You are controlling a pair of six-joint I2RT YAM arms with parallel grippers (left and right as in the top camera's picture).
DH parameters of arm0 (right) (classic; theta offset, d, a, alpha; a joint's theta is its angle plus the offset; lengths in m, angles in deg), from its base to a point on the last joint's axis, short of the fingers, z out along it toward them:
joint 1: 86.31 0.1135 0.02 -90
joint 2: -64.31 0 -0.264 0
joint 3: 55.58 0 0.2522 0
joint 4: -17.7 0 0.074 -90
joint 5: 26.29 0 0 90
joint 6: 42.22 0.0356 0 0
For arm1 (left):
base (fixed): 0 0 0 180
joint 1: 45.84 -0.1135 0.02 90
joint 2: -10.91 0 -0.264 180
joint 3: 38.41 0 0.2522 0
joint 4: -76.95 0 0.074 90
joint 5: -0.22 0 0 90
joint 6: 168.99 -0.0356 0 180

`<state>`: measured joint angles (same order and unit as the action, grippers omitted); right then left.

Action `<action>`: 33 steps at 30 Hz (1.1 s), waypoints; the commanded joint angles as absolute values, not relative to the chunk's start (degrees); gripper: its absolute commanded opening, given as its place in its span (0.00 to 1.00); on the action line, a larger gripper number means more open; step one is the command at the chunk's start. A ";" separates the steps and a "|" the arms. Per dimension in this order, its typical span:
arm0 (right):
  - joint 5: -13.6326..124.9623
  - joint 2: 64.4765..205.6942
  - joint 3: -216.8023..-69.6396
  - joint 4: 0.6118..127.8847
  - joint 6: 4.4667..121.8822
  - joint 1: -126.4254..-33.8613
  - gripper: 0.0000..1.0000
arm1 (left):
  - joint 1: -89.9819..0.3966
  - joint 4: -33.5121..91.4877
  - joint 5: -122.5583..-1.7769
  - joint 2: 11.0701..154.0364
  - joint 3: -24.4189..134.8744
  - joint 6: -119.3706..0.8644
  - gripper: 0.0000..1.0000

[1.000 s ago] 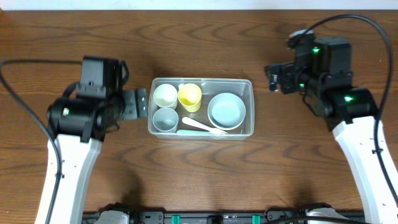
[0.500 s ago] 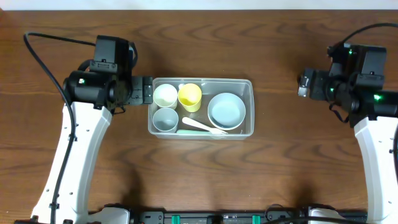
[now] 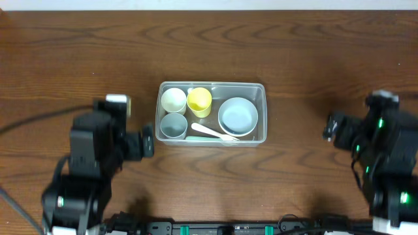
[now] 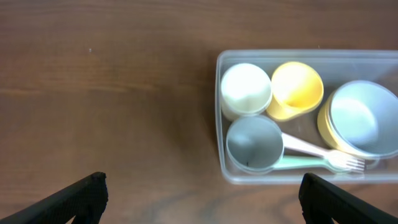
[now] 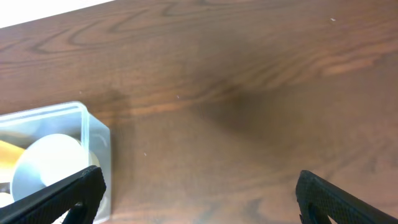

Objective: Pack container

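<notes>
Clear plastic, the container (image 3: 262, 91) sits mid-table on the wooden table (image 3: 294, 46), holding three cups, a pale blue bowl (image 3: 238, 115) and a fork (image 3: 212, 132). The left gripper (image 3: 147, 140) hangs near its left end, jaws spread wide and empty. The right gripper (image 3: 332, 126), likewise spread and empty, is well off to its right.

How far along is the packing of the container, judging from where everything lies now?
Done: the white cup, yellow cup, grey cup, bowl and cutlery lie inside the container. In hand: nothing; the left gripper and right gripper stand open, empty. Left: seemingly nothing to add.
</notes>
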<state>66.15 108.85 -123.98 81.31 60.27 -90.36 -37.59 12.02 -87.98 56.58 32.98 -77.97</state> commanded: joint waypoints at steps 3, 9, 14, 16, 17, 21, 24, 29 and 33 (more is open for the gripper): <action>70.76 93.35 -113.75 81.68 65.14 -89.07 0.99 | -37.79 11.60 -86.76 43.48 24.37 -76.33 0.98; 71.08 83.58 -107.74 82.07 65.58 -89.07 0.99 | -37.79 11.27 -86.78 36.75 21.31 -73.12 0.98; 70.10 83.40 -107.41 82.07 66.19 -89.07 0.99 | -37.79 11.60 -86.76 37.12 21.33 -73.12 0.98; 70.15 83.40 -107.41 82.16 66.17 -89.07 0.99 | -37.79 11.32 -86.76 37.12 21.31 -73.12 0.98; 70.15 83.40 -107.41 82.20 66.17 -89.07 0.99 | -37.79 11.19 -86.76 37.12 21.31 -73.12 0.98; 69.80 83.40 -107.41 82.68 66.17 -89.07 0.99 | -37.79 10.22 -86.78 37.12 21.31 -73.12 0.98; 69.80 83.40 -107.41 84.08 66.17 -89.07 0.99 | -37.79 9.87 -86.76 37.12 21.31 -73.12 0.98; 69.80 83.40 -107.41 86.86 66.17 -89.07 0.99 | -37.79 9.87 -86.76 37.12 21.31 -73.10 0.98; 69.77 83.40 -107.41 89.22 66.17 -89.07 0.99 | -37.79 9.87 -86.76 37.12 21.31 -73.12 0.98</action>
